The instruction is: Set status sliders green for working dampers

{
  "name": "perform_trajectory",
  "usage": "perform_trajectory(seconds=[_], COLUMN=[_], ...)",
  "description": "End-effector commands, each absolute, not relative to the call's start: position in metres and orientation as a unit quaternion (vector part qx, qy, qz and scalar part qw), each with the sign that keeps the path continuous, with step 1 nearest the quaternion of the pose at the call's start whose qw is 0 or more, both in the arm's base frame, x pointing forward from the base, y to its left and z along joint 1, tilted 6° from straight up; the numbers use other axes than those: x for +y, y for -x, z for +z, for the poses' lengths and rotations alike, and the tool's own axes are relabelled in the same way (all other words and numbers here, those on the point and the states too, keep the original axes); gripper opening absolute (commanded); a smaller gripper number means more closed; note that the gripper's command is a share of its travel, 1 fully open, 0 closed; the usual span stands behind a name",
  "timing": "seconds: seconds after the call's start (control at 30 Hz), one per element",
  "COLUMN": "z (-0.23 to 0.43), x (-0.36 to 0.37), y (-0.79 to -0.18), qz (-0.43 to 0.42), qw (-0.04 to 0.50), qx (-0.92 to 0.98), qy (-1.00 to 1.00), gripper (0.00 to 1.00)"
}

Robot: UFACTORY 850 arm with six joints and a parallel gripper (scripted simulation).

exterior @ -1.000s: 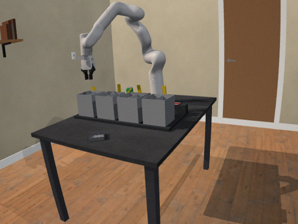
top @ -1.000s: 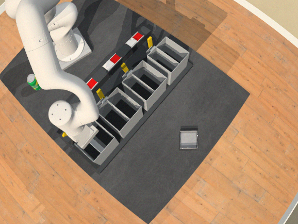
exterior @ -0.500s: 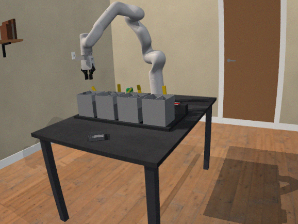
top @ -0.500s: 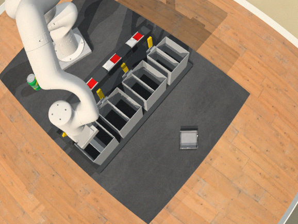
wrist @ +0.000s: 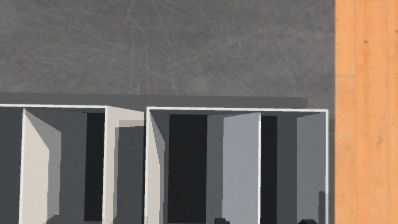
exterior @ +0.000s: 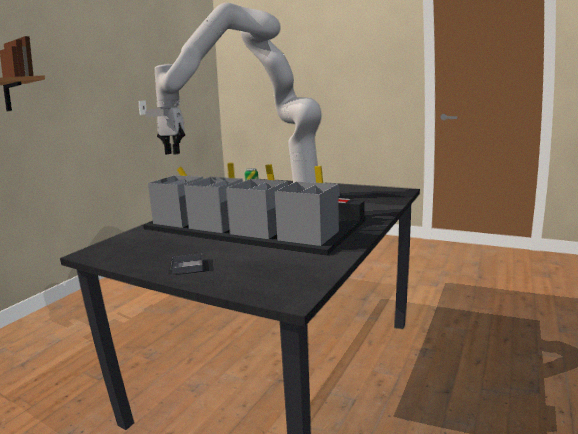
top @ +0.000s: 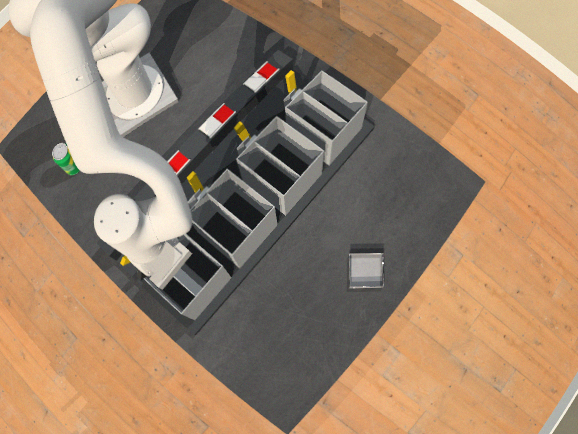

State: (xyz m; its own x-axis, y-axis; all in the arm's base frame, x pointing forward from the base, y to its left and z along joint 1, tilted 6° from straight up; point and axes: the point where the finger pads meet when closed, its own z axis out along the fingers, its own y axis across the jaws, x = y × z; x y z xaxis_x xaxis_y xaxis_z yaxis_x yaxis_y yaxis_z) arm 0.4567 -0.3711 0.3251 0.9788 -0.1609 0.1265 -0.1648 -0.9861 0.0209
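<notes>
Four grey open-topped duct dampers stand in a row on a dark base: the end one (top: 210,295) (exterior: 167,205) (wrist: 312,165), then the second (top: 257,235) (exterior: 205,207) (wrist: 37,165), the third (top: 302,187) (exterior: 250,210) and the fourth (top: 345,135) (exterior: 305,215). Each has a yellow lever, such as the second damper's lever (top: 195,181). Three sliders show red: one (top: 178,161), one (top: 223,113) and one (top: 267,70). The end damper's slider is hidden under the arm. My gripper (exterior: 170,147) (wrist: 263,221) hangs well above the end damper, fingers partly apart and empty.
A green can (top: 65,160) (exterior: 251,174) stands behind the sliders near the robot base (top: 135,95). A small grey tray (top: 366,270) (exterior: 187,263) lies on the table in front of the dampers. The table edge (wrist: 334,100) runs just beside the end damper.
</notes>
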Motion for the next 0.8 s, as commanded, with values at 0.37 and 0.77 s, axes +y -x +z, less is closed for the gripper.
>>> perform_trajectory(seconds=[0.37, 0.77], z=[0.326, 0.324], x=[-0.371, -0.295], y=[-0.457, -0.479], qz=[0.063, 0.057], qw=[0.016, 0.017], qx=[-0.082, -0.083], qy=[-0.995, -0.995], gripper=[0.39, 0.39])
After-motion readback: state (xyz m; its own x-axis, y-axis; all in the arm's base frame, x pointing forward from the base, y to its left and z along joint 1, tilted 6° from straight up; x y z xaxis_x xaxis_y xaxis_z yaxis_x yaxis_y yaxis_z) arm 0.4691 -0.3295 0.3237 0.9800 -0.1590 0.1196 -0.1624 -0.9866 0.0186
